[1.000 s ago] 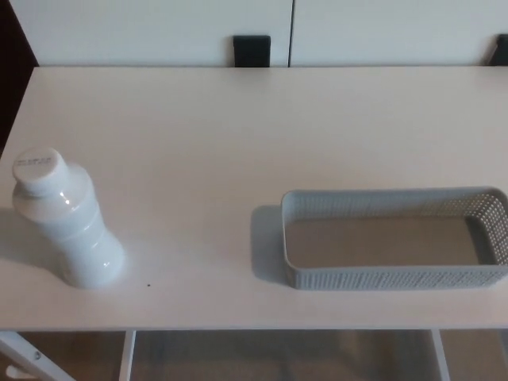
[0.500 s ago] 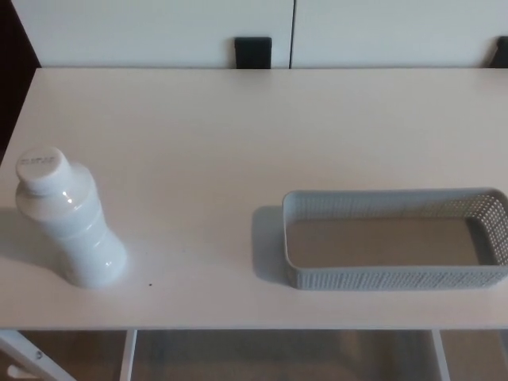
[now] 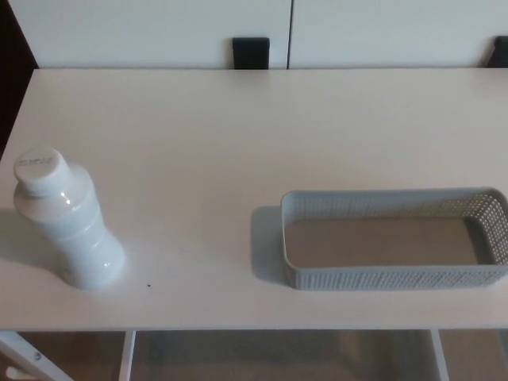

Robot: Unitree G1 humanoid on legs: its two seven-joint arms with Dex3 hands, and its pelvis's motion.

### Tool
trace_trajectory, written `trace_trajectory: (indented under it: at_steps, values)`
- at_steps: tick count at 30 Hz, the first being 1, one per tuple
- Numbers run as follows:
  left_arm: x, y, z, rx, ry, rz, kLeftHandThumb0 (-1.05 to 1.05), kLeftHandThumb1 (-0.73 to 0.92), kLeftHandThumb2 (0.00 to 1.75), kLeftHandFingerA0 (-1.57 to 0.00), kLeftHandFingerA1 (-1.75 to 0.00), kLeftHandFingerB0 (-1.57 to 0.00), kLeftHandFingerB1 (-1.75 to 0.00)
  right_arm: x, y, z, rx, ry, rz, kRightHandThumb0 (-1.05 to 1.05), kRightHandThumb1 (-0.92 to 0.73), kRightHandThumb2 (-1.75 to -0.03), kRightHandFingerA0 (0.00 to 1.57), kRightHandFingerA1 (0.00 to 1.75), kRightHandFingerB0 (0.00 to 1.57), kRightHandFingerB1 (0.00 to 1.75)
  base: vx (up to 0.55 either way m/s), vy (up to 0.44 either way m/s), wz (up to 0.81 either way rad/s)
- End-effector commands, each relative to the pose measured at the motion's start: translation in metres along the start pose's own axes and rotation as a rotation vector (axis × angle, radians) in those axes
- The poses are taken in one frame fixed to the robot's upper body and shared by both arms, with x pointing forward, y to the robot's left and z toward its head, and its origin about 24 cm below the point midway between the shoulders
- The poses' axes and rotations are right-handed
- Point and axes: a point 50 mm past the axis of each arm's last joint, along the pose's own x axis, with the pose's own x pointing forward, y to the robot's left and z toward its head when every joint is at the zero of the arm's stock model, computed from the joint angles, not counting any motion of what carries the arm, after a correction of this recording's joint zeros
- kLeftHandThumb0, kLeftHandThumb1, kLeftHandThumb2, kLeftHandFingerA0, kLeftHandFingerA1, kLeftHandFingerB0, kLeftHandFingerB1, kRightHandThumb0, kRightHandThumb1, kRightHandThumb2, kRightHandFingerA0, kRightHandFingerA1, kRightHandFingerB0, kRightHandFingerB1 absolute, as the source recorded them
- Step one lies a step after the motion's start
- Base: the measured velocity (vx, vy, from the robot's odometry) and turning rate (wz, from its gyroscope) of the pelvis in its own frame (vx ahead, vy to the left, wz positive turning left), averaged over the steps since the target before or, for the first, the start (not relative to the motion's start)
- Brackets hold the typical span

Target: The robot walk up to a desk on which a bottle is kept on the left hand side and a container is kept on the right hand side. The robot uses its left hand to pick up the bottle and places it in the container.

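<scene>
White laminate fills the head view: a pale, matte tabletop runs from edge to edge, and neither of the robot's hands shows anywhere over it, so whether their fingers are apart or together cannot be told. At about 8 o'clock, close to the near left corner, stands a white plastic bottle, upright, its round screw cap bearing faint embossed lettering too small to read; the body narrows at a waist and swells again at the base, and a soft shadow falls to its left. At about 4 o'clock, well apart from the bottle, lies the container, a shallow grey rectangular basket with perforated mesh walls and rounded corners; nothing lies inside it, its right end reaches the picture's edge, and a shadow lies along its left wall. A tiny dark speck marks the surface just right of the bottle's base. At 12 o'clock the far edge of the tabletop meets a white wall or cabinet front split by a thin vertical seam, with a small black block at its foot and another dark shape at the far right corner. At 9 o'clock a dark strip of room borders the surface. Toward 6 o'clock, below the near edge, white frame legs and a brownish floor show.
</scene>
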Motion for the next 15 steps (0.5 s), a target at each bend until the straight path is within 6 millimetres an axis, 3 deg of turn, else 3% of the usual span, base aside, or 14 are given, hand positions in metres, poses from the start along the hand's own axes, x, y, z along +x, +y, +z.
trace_trajectory:
  at_steps: [1, 2, 4, 5, 10, 11, 12, 13, 14, 15]
  values:
    - [0.036, -0.113, 0.051, -0.055, -0.097, -0.541, -0.32, 0.03, 0.73, -0.04, -0.52, 0.0, -0.5, -0.011, -0.017, 0.005, 0.053, 0.001, -0.018, -0.12, -0.51, -1.27, 0.32, 0.81, 0.02, 0.61, 0.0, 0.0, 0.0]
    - [0.035, -0.122, 0.045, -0.061, -0.081, -0.564, -0.58, 0.32, 0.69, -0.06, -0.43, -0.07, -0.33, -0.012, -0.017, 0.005, 0.056, 0.006, -0.018, -0.13, -0.52, -1.27, 0.32, 0.8, 0.02, 0.61, 0.0, 0.0, 0.0]
    - [0.033, -0.136, 0.037, -0.07, -0.053, -0.602, -0.64, 0.33, 0.61, -0.1, -0.4, -0.09, -0.25, -0.012, -0.017, 0.004, 0.061, 0.013, -0.02, -0.14, -0.53, -1.26, 0.32, 0.81, 0.03, 0.61, 0.0, 0.0, 0.0]
    - [0.031, -0.149, 0.03, -0.075, -0.024, -0.632, -0.47, 0.31, 0.76, -0.03, -0.45, -0.02, -0.31, -0.012, -0.016, 0.004, 0.061, 0.013, -0.021, -0.16, -0.52, -1.26, 0.32, 0.8, 0.04, 0.61, 0.0, 0.0, 0.0]
    - [0.025, -0.183, 0.005, -0.121, 0.101, -0.681, -0.47, 0.3, 0.75, -0.01, -0.4, -0.05, -0.29, -0.012, -0.016, 0.004, 0.053, 0.006, -0.022, -0.25, -0.5, -1.27, 0.35, 0.81, 0.06, 0.62, 0.0, 0.0, 0.0]
    - [0.024, -0.186, 0.002, -0.124, 0.116, -0.684, -0.61, 0.33, 0.61, -0.08, -0.33, -0.09, -0.21, -0.012, -0.016, 0.005, 0.053, 0.001, -0.022, -0.26, -0.49, -1.27, 0.38, 0.83, 0.08, 0.63, 0.0, 0.0, 0.0]
    - [0.024, -0.188, 0.0, -0.124, 0.124, -0.685, -0.61, 0.33, 0.61, -0.08, -0.33, -0.09, -0.21, -0.012, -0.016, 0.005, 0.054, -0.003, -0.022, -0.26, -0.49, -1.27, 0.38, 0.83, 0.08, 0.63, 0.0, 0.0, 0.0]
    - [0.022, -0.192, -0.007, -0.12, 0.147, -0.687, -0.5, 0.32, 0.75, -0.01, -0.37, -0.03, -0.26, -0.012, -0.015, 0.007, 0.049, -0.009, -0.021, -0.17, -0.4, -1.38, 0.36, 1.0, 0.03, 0.65, 0.0, 0.0, 0.0]
    - [0.019, -0.199, -0.018, -0.115, 0.19, -0.688, -0.49, 0.32, 0.75, -0.01, -0.37, -0.03, -0.27, -0.012, -0.014, 0.009, 0.041, -0.018, -0.018, -0.2, -0.49, -1.28, 0.37, 0.82, 0.08, 0.63, 0.0, 0.0, 0.0]
    - [0.017, -0.201, -0.023, -0.114, 0.208, -0.687, -0.49, 0.32, 0.75, -0.01, -0.37, -0.03, -0.27, -0.012, -0.014, 0.01, 0.038, -0.021, -0.017, -0.2, -0.49, -1.28, 0.37, 0.82, 0.08, 0.63, 0.0, 0.0, 0.0]
